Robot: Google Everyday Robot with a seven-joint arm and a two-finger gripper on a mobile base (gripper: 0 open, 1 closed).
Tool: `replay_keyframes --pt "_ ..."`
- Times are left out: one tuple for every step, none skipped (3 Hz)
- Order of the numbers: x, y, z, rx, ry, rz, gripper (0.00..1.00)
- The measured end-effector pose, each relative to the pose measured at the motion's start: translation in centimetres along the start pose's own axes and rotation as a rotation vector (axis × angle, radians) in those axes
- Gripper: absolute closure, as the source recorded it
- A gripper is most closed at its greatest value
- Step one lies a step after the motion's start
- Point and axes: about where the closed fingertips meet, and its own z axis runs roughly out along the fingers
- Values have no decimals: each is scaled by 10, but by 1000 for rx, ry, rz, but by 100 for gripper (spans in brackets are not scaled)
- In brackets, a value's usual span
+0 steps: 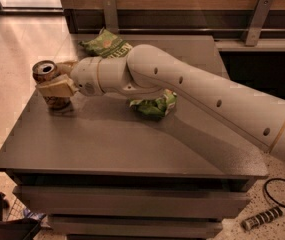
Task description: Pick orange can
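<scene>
One orange can (44,69) stands upright at the table's (107,149) left edge, gripper (52,78) clamped around it; green bag (154,107) mid-table.

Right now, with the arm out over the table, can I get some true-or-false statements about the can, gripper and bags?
1. The orange can stands upright on the table. True.
2. The gripper is at the orange can, near the table's left edge. True.
3. Three snack bags lie on the table. False: two green bags, one at the back, one beneath the arm at.
4. The orange can sits between the bags. False: it is left of both.
</scene>
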Motion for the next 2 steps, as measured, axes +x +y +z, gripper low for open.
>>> replay_keyframes --pt "-1 1 2 -3 0 -1 100" --pt "-18 2 -6 -60 -25 -17 100"
